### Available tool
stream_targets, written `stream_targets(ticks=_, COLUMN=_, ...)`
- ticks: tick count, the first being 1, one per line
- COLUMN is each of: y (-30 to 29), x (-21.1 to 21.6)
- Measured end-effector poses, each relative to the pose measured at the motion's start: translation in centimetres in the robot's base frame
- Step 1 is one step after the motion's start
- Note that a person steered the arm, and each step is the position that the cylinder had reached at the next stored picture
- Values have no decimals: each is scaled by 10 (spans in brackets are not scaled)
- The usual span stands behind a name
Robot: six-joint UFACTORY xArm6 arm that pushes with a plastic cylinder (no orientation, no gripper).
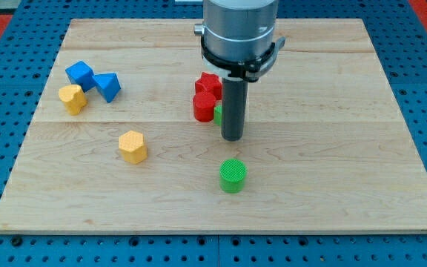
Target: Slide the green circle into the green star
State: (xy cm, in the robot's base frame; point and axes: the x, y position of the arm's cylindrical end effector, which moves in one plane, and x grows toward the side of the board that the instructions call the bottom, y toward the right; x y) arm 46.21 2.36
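Green circle [233, 175] sits below the board's middle, toward the bottom edge, apart from my tip [232, 138], which stands just above it. Barely visible behind the rod is a green block [217, 113], shape unclear, touching two red blocks [206, 95]. Near the left edge lie two blue blocks [93, 80] and a yellow block [73, 98]; another yellow block [133, 146] sits lower. No claw exists, only a rod.

Arm vertical from view's top centre, my tip [232, 138] down mid-board

green circle [233, 175], two red blocks [206, 97], two blue blocks [93, 80], pale wooden board [332, 148]
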Motion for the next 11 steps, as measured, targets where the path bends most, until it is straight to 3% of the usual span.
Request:
stream_targets(ticks=1, y=9, x=16)
stream_targets(ticks=2, y=69, x=68)
stream_targets(ticks=3, y=69, x=129)
stream_targets(ticks=4, y=5, x=123)
stream_targets(ticks=8, y=-22, x=6)
stream_targets(ticks=10, y=-72, x=110)
stream_targets(ticks=11, y=-127, x=121)
